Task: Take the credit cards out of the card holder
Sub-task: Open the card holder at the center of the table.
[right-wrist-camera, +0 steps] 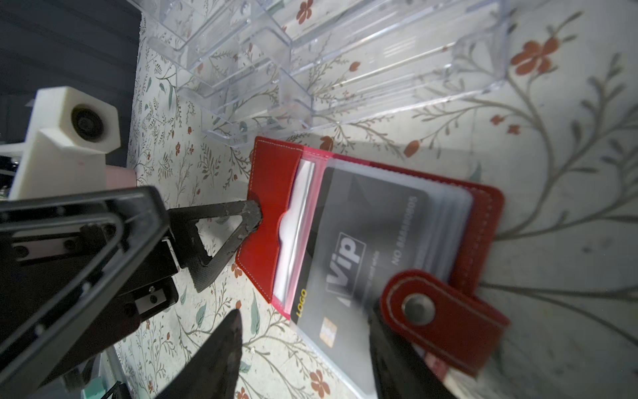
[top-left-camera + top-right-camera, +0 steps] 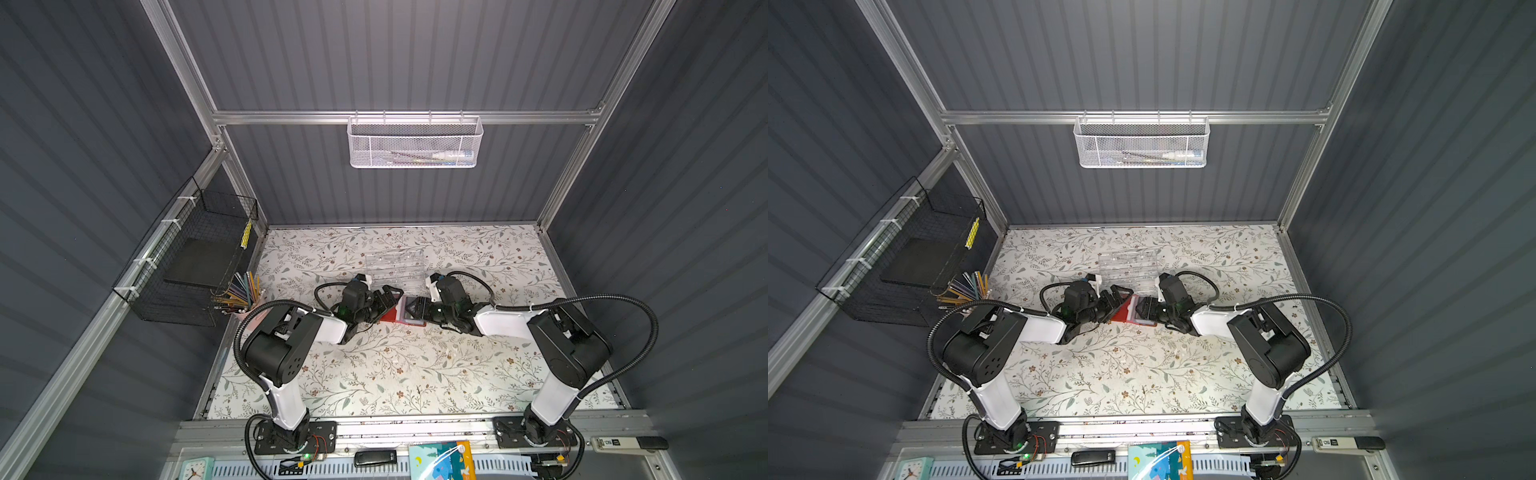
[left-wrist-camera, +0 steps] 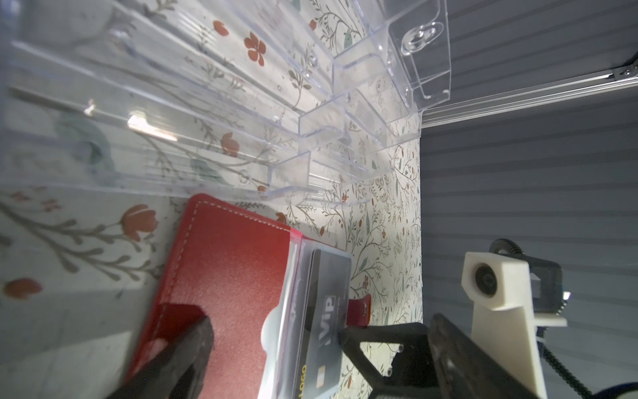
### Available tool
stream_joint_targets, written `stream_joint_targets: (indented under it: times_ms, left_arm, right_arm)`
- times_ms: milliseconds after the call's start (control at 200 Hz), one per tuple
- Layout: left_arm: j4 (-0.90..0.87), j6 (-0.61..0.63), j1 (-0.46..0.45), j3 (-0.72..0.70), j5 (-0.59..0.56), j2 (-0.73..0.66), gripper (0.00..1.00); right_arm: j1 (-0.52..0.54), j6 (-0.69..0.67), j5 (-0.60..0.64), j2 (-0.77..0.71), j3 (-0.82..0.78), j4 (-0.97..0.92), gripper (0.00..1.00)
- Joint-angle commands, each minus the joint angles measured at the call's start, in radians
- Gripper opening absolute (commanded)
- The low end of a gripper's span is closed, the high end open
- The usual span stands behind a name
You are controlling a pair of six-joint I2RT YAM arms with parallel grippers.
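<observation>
**Floral table cover (image 2: pixel 415 374), card holder (image 1: pixel 272 193) lying open**

At the centre of both top views we see the red card holder, just below the clear organizer (image 2: pixel 395 266). We see the left gripper (image 2: pixel 386 302) spread wide, one fingertip (image 1: pixel 253 214) pressing the red flap. The right gripper (image 2: pixel 415 309) stands with jaws apart, holding nothing, one fingertip (image 3: pixel 348 336) at the sleeved black Vip card (image 1: pixel 366 221).

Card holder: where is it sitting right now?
In both top views the card holder lies open at mid-table, between the left claw and the right claw, just on the robot's side of the clear organizer.
</observation>
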Motion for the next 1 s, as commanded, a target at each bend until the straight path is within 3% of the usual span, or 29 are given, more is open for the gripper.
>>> stream_joint_targets:
  times_ms: [0, 415, 996]
  left_arm:
    - [-0.021, 0.005, 0.004, -0.030, 0.030, 0.024, 0.97]
    - [0.008, -0.014, -0.010, -0.072, 0.035, 0.003, 0.94]
    - [-0.092, 0.021, -0.029, -0.017, 0.024, -0.078, 0.89]
  right_arm:
    - [-0.023, -0.021, 0.010, 0.011, -0.037, -0.088, 0.60]
    - [-0.045, -0.036, 0.010, 0.036, -0.032, -0.096, 0.55]
    - [-0.064, -0.054, 0.021, 0.085, 0.043, -0.154, 0.36]
